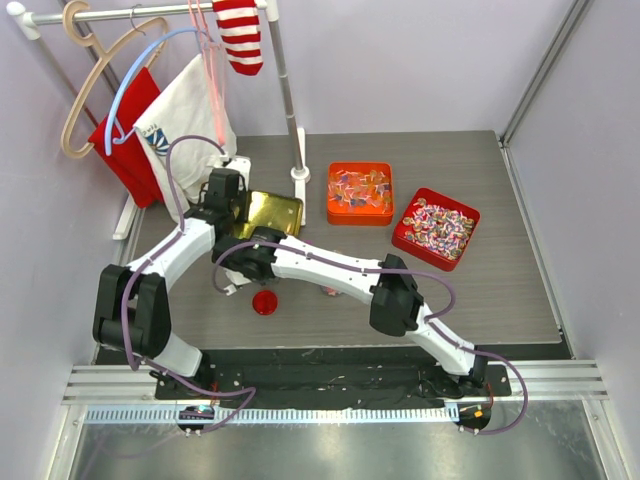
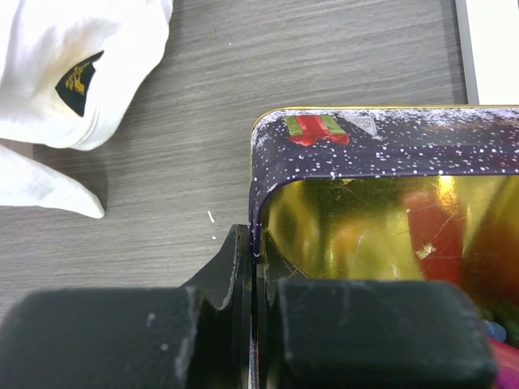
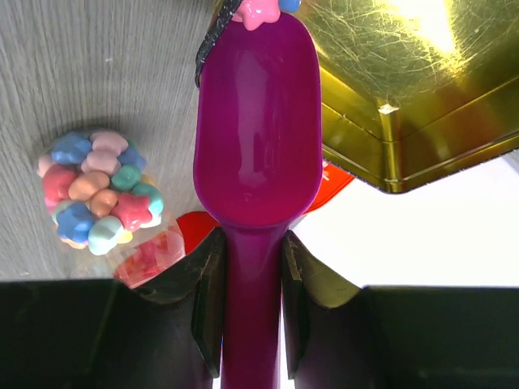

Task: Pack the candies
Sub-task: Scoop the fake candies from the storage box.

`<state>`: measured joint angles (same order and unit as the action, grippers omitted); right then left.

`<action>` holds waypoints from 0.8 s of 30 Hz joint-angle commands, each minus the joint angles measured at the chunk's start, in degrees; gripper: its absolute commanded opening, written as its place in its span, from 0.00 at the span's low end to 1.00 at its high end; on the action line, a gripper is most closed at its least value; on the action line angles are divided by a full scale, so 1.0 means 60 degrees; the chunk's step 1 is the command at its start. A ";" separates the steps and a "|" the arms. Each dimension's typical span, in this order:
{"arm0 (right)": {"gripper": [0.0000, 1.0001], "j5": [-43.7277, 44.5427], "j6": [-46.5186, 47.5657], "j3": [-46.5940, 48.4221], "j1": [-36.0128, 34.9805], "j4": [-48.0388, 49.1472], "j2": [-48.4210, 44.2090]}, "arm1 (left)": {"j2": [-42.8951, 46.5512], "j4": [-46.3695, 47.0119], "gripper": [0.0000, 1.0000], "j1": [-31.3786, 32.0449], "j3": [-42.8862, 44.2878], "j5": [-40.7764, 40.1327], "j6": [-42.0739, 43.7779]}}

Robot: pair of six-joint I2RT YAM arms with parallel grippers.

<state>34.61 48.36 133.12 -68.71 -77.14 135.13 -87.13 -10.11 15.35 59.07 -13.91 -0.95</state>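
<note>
The candies (image 3: 97,190) are a small heap of pastel sweets on the left of the right wrist view, seemingly inside a clear container. Two more candies (image 3: 258,10) sit at the tip of a magenta scoop (image 3: 255,130), whose bowl is otherwise bare. My right gripper (image 3: 251,284) is shut on the scoop's handle, beside the gold tin (image 3: 405,97). My left gripper (image 2: 255,259) is shut on the tin's dark blue snow-patterned wall (image 2: 389,142), one finger inside and one outside. From above, the left gripper (image 1: 228,195) is at the gold tin's (image 1: 272,212) left edge, and the right gripper (image 1: 232,280) is just in front of it.
An orange tin (image 1: 360,193) and a red tin (image 1: 436,228) of wrapped sweets stand at the back right. A red round lid (image 1: 265,302) lies near the right arm. White cloth (image 2: 73,73) hangs left of the tin, under a clothes rail with its pole base (image 1: 300,175).
</note>
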 commanded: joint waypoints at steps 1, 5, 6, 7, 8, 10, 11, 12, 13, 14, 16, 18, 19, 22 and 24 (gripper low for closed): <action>0.01 -0.0216 -0.0881 0.0153 0.0464 0.0756 -0.0256 | 0.0416 0.0953 0.00 0.0209 0.0277 -0.0128 -0.0149; 0.01 -0.0480 -0.1189 0.0021 0.0640 0.0962 -0.0388 | 0.0386 0.0952 0.00 0.0209 0.0277 -0.0113 -0.0164; 0.01 -0.0582 -0.1233 0.0020 0.0684 0.0977 -0.0417 | 0.0386 0.0952 0.00 0.0209 0.0277 -0.0113 -0.0164; 0.01 -0.0655 -0.1248 0.0006 0.0714 0.0992 -0.0461 | 0.0372 0.0967 0.00 0.0209 0.0292 -0.0113 -0.0164; 0.01 -0.0685 -0.1248 -0.0023 0.0757 0.1036 -0.0476 | 0.0372 0.0953 0.00 0.0209 0.0292 -0.0098 -0.0164; 0.01 -0.0541 -0.1234 -0.0169 0.0787 0.1195 -0.0621 | 0.0357 0.0953 0.00 0.0209 0.0277 -0.0113 -0.0164; 0.01 -0.0234 -0.1060 -0.0475 0.0773 0.1473 -0.0811 | 0.0357 0.0967 0.00 0.0209 0.0263 -0.0098 -0.0164; 0.01 0.0015 -0.0652 -0.1362 0.0758 0.2273 -0.1030 | 0.0372 0.0967 0.00 0.0209 0.0248 -0.0113 -0.0164; 0.01 0.0235 -0.0459 -0.1792 0.0758 0.2702 -0.1265 | 0.0386 0.0967 0.00 0.0209 0.0248 -0.0113 -0.0164; 0.01 0.0397 -0.0298 -0.2187 0.0772 0.3141 -0.1716 | 0.0372 0.0967 0.00 0.0209 0.0263 -0.0113 -0.0149; 0.01 0.0748 0.0040 -0.2966 0.0714 0.3932 -0.1925 | 0.0343 0.0996 0.00 0.0209 0.0263 -0.0098 -0.0149; 0.01 0.0912 -0.0119 -0.2881 0.0714 0.3792 -0.1853 | 0.0299 0.0996 0.00 0.0209 0.0248 -0.0084 -0.0164; 0.01 0.0810 -0.0207 -0.2807 0.0728 0.3732 -0.1838 | 0.0269 0.0996 0.00 0.0209 0.0263 -0.0084 -0.0178; 0.01 0.0502 -0.0529 -0.2412 0.0728 0.3497 -0.1707 | 0.0269 0.0996 0.00 0.0209 0.0263 -0.0054 -0.0178; 0.01 0.0267 -0.0603 -0.2062 0.0729 0.3191 -0.1561 | 0.0269 0.0982 0.00 0.0209 0.0263 -0.0069 -0.0178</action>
<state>36.84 46.22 116.57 -64.18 -58.72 127.00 -87.15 -7.42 16.36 59.07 -15.33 -1.19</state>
